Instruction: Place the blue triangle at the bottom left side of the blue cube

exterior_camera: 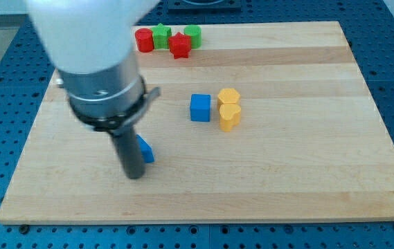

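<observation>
While touching my tip (135, 174) | blue triangle (145, 150) right of it | tool: bare rod, no jaws

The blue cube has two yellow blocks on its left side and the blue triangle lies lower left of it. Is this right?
Not quite. In the camera view the two yellow blocks stand on the right side of the blue cube, not the left. The blue triangle does lie lower left, beside my tip.
</observation>
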